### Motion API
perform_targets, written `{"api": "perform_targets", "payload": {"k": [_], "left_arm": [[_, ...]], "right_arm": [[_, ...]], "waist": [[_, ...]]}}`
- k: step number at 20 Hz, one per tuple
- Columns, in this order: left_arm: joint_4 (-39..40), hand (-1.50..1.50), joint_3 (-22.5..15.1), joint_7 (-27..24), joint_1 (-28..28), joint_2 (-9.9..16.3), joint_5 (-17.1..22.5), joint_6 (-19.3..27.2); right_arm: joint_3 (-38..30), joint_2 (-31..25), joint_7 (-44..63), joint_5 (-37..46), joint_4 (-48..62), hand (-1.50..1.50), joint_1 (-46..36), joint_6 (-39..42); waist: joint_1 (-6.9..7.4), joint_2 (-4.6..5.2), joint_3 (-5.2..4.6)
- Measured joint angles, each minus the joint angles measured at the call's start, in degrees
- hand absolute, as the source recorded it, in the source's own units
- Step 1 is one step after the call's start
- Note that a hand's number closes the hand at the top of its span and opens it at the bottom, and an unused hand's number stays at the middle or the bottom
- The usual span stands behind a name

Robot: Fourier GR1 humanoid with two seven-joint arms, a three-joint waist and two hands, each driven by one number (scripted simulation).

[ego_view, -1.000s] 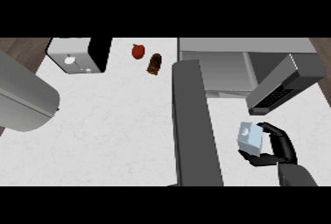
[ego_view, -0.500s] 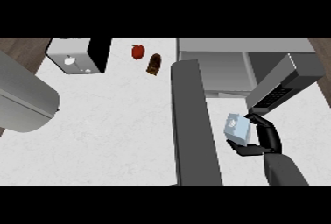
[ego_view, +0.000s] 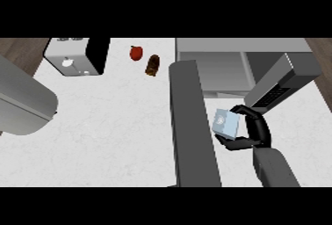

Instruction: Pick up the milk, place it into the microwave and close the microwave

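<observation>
Already picked up, the milk point(ego_view: 226, 122) sits pinched between the curled fingers and thumb of the right hand point(ego_view: 250, 132), just near of the open microwave point(ego_view: 224, 72), so placing it inside and swinging the door point(ego_view: 192, 127) closed remain.

right robot hand point(ego_view: 250, 132) | milk point(ego_view: 226, 121) carried closer to microwave point(ego_view: 243, 70)

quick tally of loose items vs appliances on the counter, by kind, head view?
Milk carton, held in the right hand: 1
Red item: 1
Brown item: 1
Toaster: 1
Microwave, door open: 1
Large grey object: 1
Total: 6
</observation>
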Motion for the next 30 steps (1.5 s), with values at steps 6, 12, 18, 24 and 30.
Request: {"api": "perform_targets", "payload": {"k": [6, 12, 18, 24, 30], "left_arm": [[1.24, -1.50, 0.45, -1.09, 0.25, -0.66, -0.67, -1.48], [1.84, -1.50, 0.52, -1.35, 0.04, -0.95, -0.91, -1.72], [2.35, -1.50, 1.18, -1.50, -0.38, -0.72, -0.71, -2.75], [3.78, -1.50, 0.87, -1.09, -2.43, -0.02, -1.32, -2.97], [6.47, -1.50, 0.53, -2.31, -4.37, 0.33, -2.12, -4.19]], "right_arm": [[1.68, 2.02, 9.75, -0.09, -7.78, 1.50, -2.73, -3.97], [2.53, 2.73, 14.63, 3.44, -5.36, 1.50, -9.96, -11.23], [1.59, 0.39, 17.06, 7.48, 5.68, 1.50, -20.86, -16.80], [-0.07, -1.13, 17.02, 10.60, 17.45, 1.50, -29.48, -24.03], [-2.70, -3.01, 15.68, 11.11, 25.07, 1.50, -34.67, -29.77]], "waist": [[0.24, 0.08, 0.01], [0.60, 0.30, 0.08], [1.54, 0.56, 0.12], [2.53, 1.07, 0.16], [3.85, 1.79, 0.19]]}}
